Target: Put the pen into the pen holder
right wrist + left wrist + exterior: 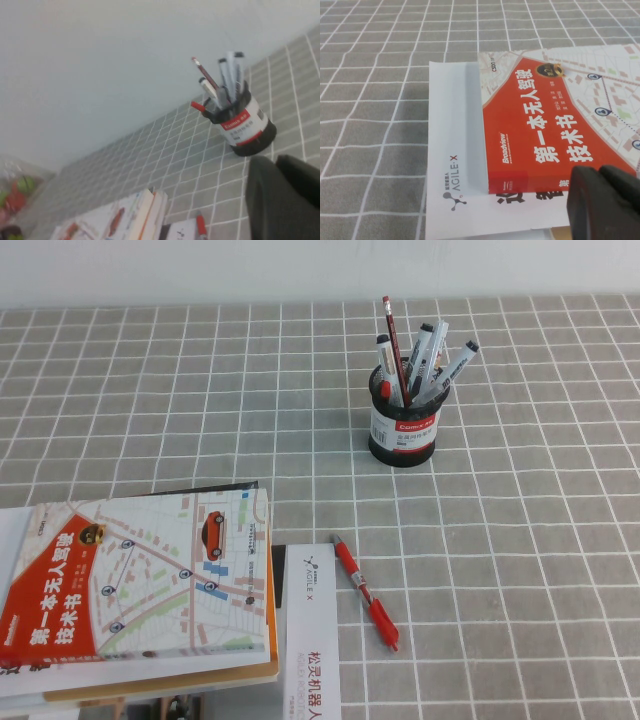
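- The red pen (365, 592) lies flat on the grey checked tablecloth (520, 540), angled, with its upper end just beside the white AgileX booklet (308, 640) but not on it. Nothing holds it, so the job looks not yet started.
- The pen holder (404, 426) stands upright well beyond the pen, toward the back wall (200, 270). It's a black cup with a red and white label, already packed with markers (432, 355) and a red pencil (392, 330) that lean outward. That probably leaves only a small gap for another pen to drop in.
- The left gripper (605, 202) shows only in its own wrist view, as a dark shape over the near corner of the red map-cover book (140, 585). It's closed.
- The right gripper (282, 197) is likewise just a dark blob in its wrist view, up high and pointed toward the holder. It's closed too.
- Neither arm is in the high view, but the right one is moving while the left stays still.
- Room-wise: bare cloth on the pen's right and between pen and holder, so the right arm looks like the easy pick. The book stack crowds the pen's left side.
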### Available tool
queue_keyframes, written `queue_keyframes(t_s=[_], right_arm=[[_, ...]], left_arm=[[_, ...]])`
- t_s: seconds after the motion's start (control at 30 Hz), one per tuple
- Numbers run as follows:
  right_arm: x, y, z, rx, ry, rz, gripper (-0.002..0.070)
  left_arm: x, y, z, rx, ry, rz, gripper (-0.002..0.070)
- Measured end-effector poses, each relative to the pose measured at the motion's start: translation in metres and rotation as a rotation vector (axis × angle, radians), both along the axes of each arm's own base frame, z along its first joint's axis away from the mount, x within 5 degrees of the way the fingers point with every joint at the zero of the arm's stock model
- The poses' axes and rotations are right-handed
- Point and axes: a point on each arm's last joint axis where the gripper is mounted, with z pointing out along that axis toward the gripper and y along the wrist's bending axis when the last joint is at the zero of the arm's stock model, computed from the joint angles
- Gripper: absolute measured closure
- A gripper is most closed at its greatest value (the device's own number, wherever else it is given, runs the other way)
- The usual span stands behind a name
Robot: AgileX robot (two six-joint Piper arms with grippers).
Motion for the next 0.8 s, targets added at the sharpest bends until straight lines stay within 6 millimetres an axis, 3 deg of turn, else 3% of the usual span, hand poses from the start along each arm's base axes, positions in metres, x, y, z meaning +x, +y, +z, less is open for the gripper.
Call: queue_keyframes(t_s=[0.2, 0.47, 0.57, 0.8], right_arm=[[0.007, 0.007, 0.063, -0.405, 0.003, 0.118, 0.0689], [0.042, 0.012, 0.126, -0.625, 0.191, 0.36, 0.0688], [0.064, 0.017, 0.128, -0.679, 0.289, 0.456, 0.0688], [0.113, 0.042, 0.105, -0.969, 0.613, 0.625, 0.0688]], left_arm=[[0.0, 0.0, 0.0, 0.0, 0.0, 0.0, 0.0678], [0.0, 0.0, 0.0, 0.0, 0.0, 0.0, 0.0678], [0.0, 0.0, 0.0, 0.0, 0.0, 0.0, 0.0678], [0.0, 0.0, 0.0, 0.0, 0.0, 0.0, 0.0678]])
